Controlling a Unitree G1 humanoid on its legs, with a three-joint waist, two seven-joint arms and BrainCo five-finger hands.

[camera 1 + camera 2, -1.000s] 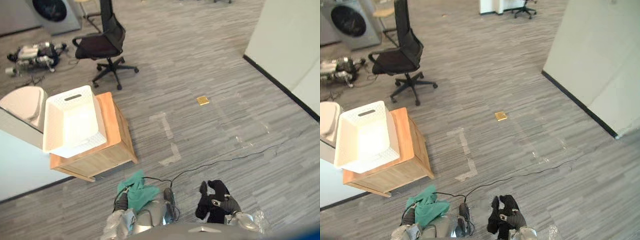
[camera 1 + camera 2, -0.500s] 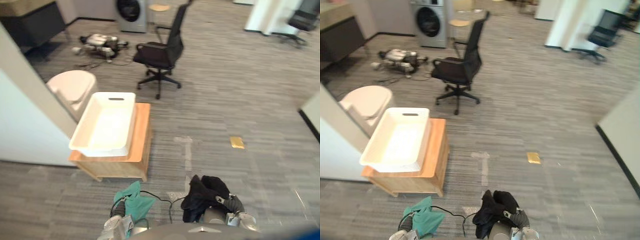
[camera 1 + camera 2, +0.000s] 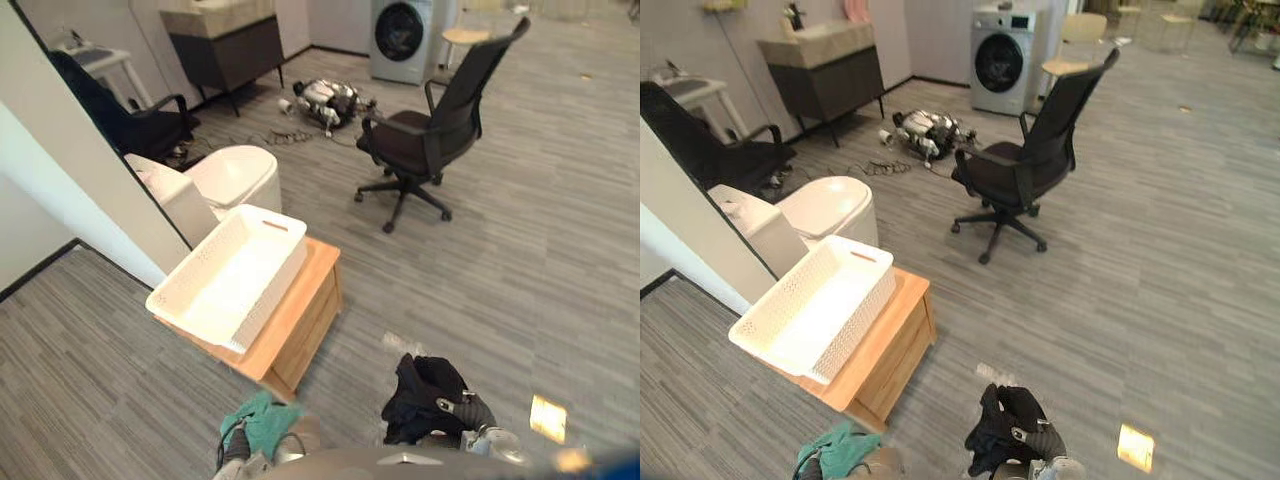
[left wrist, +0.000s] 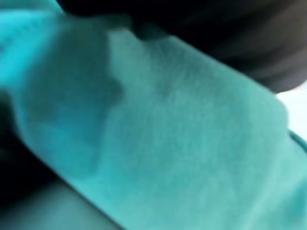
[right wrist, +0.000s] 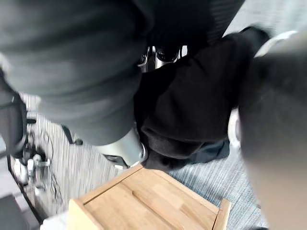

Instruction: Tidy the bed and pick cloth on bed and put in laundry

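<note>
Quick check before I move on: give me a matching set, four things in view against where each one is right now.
Things:
1 green cloth
2 black cloth
3 white basket
4 office chair

Places:
A on the wooden table
B held in the right hand
C on the floor near the washing machine
D low on the robot's left side

Pairs: 1-D, 2-B, 3-A, 4-C

teal cloth (image 4: 182, 143) blurred, black cloth (image 3: 418, 392) partly hidden
</note>
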